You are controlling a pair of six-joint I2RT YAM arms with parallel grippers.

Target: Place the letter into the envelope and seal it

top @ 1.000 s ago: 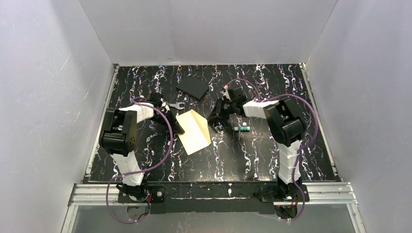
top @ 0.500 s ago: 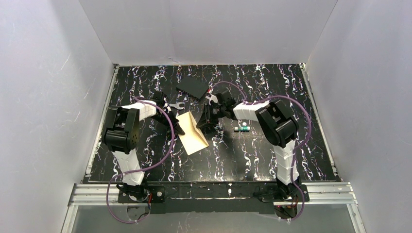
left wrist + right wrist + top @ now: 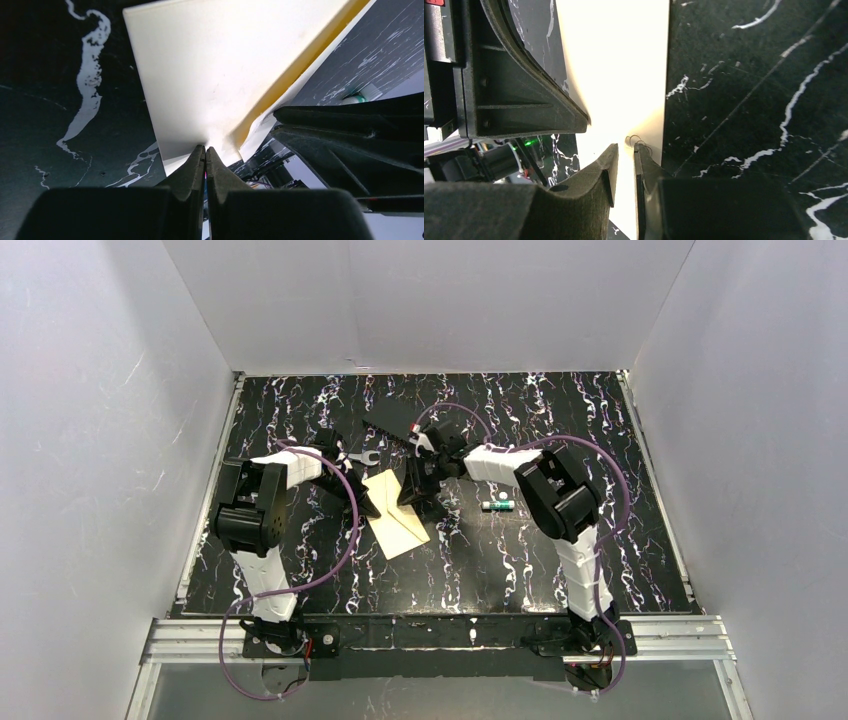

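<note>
left wrist: envelope [image 3: 200, 75] anchored for sealing
left gripper [image 3: 205, 150] presses down on it; right gripper [image 3: 625, 155] nearly closed, grip unclear. keep that pressure steady so the fold presses flat.

"Where's the envelope [image 3: 392, 522] sitting?"

"I see it between my left gripper [image 3: 370, 508] and right gripper [image 3: 412, 495]. The wrench [image 3: 360, 458] is just behind it, the flat square [image 3: 392, 424] farther back, and the small cylinder [image 3: 498, 505] to its right."

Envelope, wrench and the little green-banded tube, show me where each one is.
envelope [image 3: 402, 528], top external view, near part of its cream face.
wrench [image 3: 366, 457], top external view, its open-ended head.
green-banded tube [image 3: 498, 505], top external view, its middle.
</note>
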